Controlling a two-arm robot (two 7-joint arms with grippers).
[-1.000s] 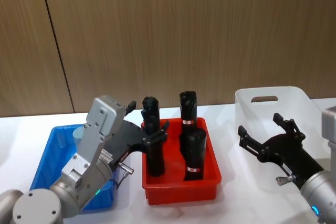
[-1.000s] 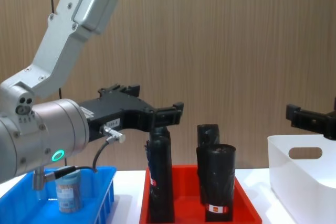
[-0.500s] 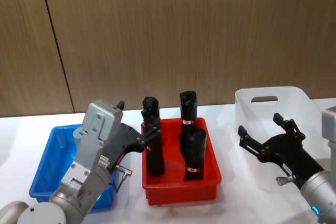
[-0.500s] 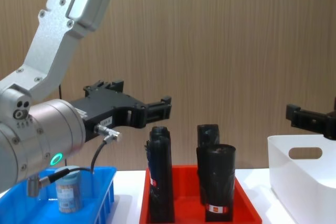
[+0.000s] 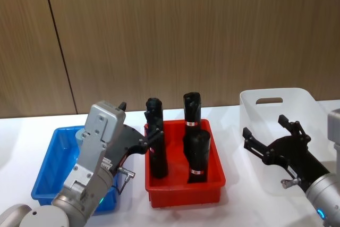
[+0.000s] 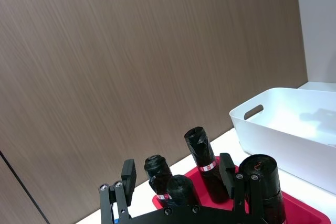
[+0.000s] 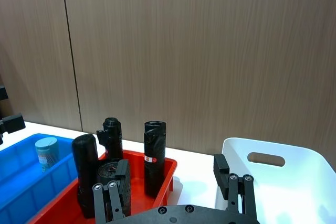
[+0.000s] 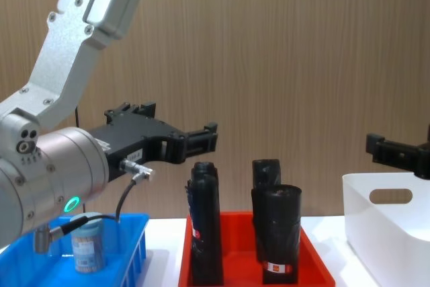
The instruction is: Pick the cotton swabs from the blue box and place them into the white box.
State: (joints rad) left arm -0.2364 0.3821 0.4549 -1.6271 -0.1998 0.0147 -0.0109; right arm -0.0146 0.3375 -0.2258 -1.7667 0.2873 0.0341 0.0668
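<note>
Reach phase, by the look of it: one jar of cotton swabs (image 8: pixel 87 252) standing upright in the blue box (image 5: pixel 53 171), left gripper (image 8: pixel 195 140) raised above it with fingers apart and empty, aimed out toward the red tray (image 5: pixel 183 190) of black rolls (image 5: pixel 197 152). Next, probably: lowering over the jar's pale lid, closing, then carrying past the tray to the white box (image 5: pixel 276 112). Over that box, right gripper (image 5: pixel 272 137) spread open, holding nothing.

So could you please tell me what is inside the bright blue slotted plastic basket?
One clear cotton swab jar with a pale blue lid stands in the blue basket. The left arm covers much of its floor.
</note>
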